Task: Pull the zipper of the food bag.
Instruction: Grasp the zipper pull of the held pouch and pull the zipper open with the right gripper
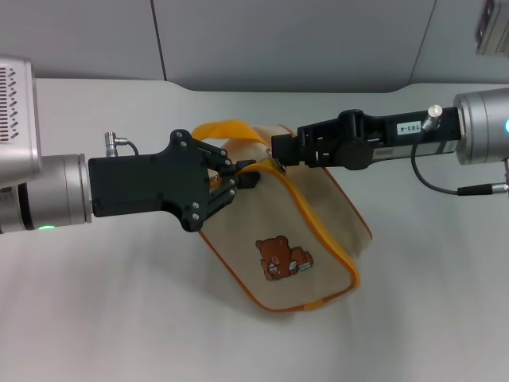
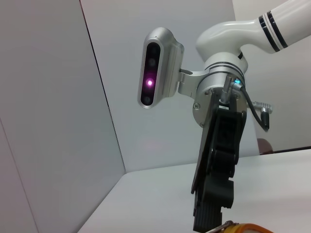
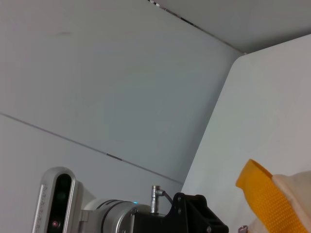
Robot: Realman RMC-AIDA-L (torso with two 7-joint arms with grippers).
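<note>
Both grippers up at the top edge of the food bag [image 1: 298, 231]

Bag's lying on the white bench [image 1: 119, 318], bear face up, orange strap handle [image 1: 223, 130] arching at the back. The left gripper [image 1: 238, 179] comes in from the left, its fingers pinched together right at the yellow-trimmed zip track; looks like it's clenched on the zipper [image 1: 253, 177], though the pull itself is mostly hidden. The right gripper [image 1: 280, 151] reaches in from the right and meets the bag's top rim beside the strap; can't tell if it's grasping or released.
</note>
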